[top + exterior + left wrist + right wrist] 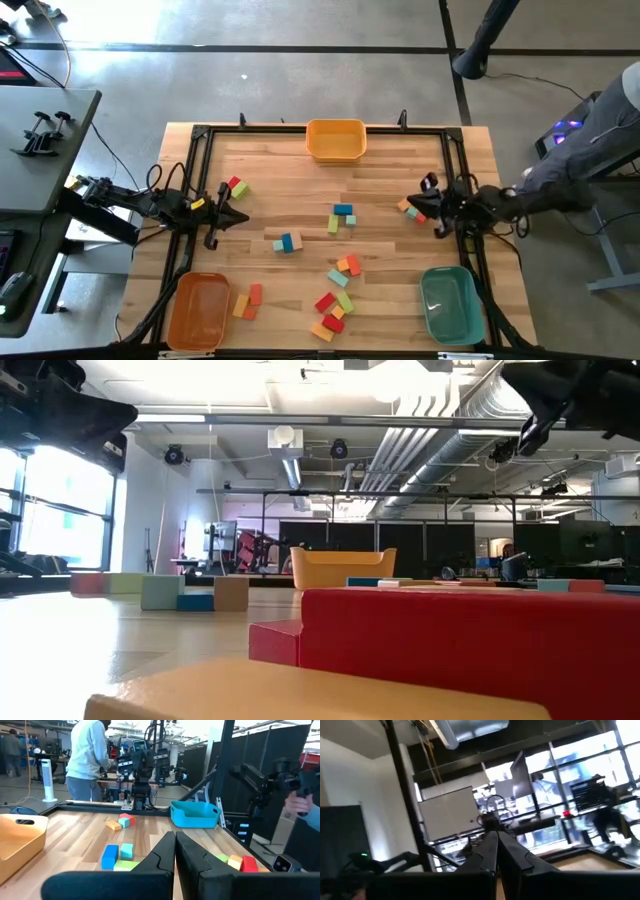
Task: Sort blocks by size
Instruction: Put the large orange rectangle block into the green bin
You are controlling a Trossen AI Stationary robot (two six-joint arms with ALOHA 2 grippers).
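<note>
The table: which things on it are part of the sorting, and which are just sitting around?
For the job: the blocks; the orange bin, yellow bin and teal bin, apparently where they go.

Just around: black clamps on the side desk; a person's arm at the right.

Orange bin (199,312) and teal bin (450,305) cropped at frame edge

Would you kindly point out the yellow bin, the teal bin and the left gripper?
yellow bin (335,151): high view, front wall.
teal bin (449,318): high view, bare floor inside.
left gripper (240,205): high view, tips of its shut fingers.
</note>
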